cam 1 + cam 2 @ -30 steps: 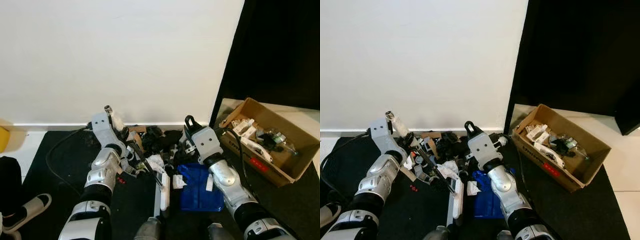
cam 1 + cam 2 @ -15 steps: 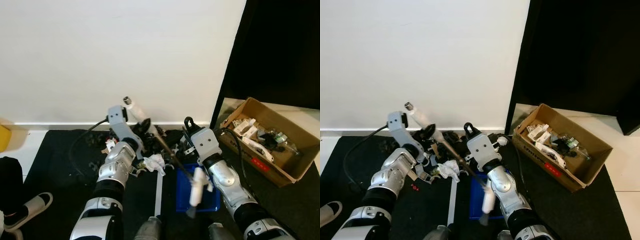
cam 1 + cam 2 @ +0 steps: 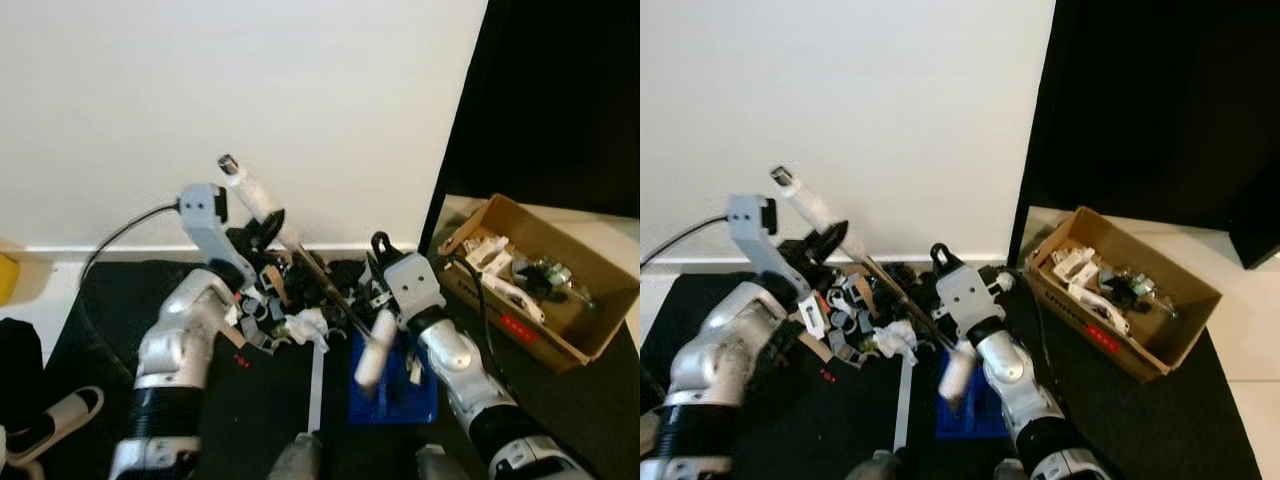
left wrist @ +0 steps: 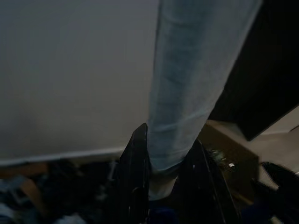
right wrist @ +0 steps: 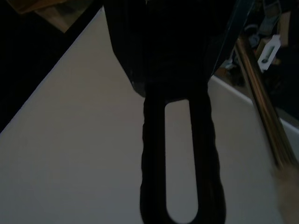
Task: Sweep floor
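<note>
Left gripper (image 4: 161, 186): we clamp the brush's (image 3: 369, 350) smooth white cylindrical handle.
Right gripper (image 5: 180, 140): we grip the black slotted dustpan handle (image 5: 180, 186).
Dustpan (image 3: 395, 385): blue plastic, below us.

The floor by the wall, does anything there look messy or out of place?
Yes. A heap of small scraps, dark bits, white crumpled paper and cardboard pieces, lies scattered on the black mat along the wall. The left gripper holds a brush tilted over it, and the blue dustpan sits beside it.
</note>
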